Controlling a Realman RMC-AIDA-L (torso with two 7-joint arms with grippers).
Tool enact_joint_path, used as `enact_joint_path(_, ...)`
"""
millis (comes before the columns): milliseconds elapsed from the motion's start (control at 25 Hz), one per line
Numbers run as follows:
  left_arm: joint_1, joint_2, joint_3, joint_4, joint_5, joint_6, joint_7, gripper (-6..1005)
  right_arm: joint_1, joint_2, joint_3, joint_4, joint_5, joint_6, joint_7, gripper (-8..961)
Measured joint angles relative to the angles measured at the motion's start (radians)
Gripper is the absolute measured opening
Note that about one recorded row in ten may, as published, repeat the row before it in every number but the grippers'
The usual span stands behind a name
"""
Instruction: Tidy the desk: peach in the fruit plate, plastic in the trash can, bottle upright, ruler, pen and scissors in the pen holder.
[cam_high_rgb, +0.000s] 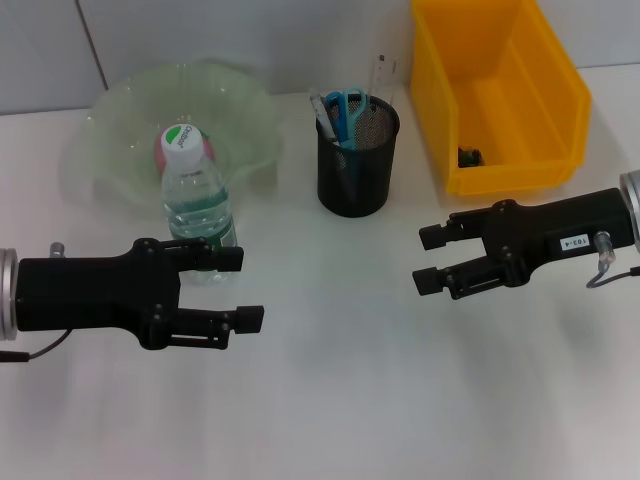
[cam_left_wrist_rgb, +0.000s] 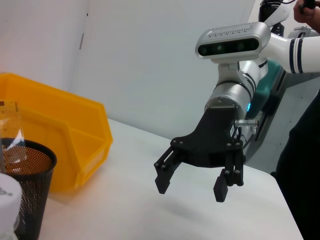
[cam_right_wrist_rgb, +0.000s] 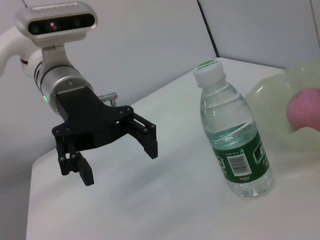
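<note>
The clear water bottle (cam_high_rgb: 200, 205) (cam_right_wrist_rgb: 232, 145) stands upright with its green and white cap on, in front of the pale green fruit plate (cam_high_rgb: 120, 130) (cam_right_wrist_rgb: 272, 95). The pink peach (cam_high_rgb: 208, 148) (cam_right_wrist_rgb: 305, 107) lies in the plate, half hidden behind the cap. The black mesh pen holder (cam_high_rgb: 357, 165) (cam_left_wrist_rgb: 25, 175) holds blue scissors (cam_high_rgb: 348, 106), a pen (cam_high_rgb: 322, 115) and a clear ruler (cam_high_rgb: 383, 70) (cam_left_wrist_rgb: 12, 135). A small dark scrap (cam_high_rgb: 470, 155) lies in the yellow trash can (cam_high_rgb: 500, 95) (cam_left_wrist_rgb: 65, 140). My left gripper (cam_high_rgb: 250, 288) (cam_right_wrist_rgb: 120, 164) hovers open just in front of the bottle. My right gripper (cam_high_rgb: 422, 260) (cam_left_wrist_rgb: 190, 189) is open over bare table.
The white table runs to a pale wall behind the plate and the trash can. In the left wrist view, a person's dark sleeve (cam_left_wrist_rgb: 305, 175) shows beyond the table's far edge.
</note>
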Motion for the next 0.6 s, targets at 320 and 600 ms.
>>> enact_joint_path(320, 0.001, 0.001, 0.000, 0.000, 0.001, -0.001, 0.000, 859, 0.002, 0.001, 0.000, 0.000, 0.000, 0.000, 0.000, 830)
enact_joint_path(600, -0.006, 0.001, 0.000, 0.004, 0.021, -0.004, -0.004, 859, 0.009, 0.009, 0.000, 0.000, -0.008, 0.008, 0.000, 830)
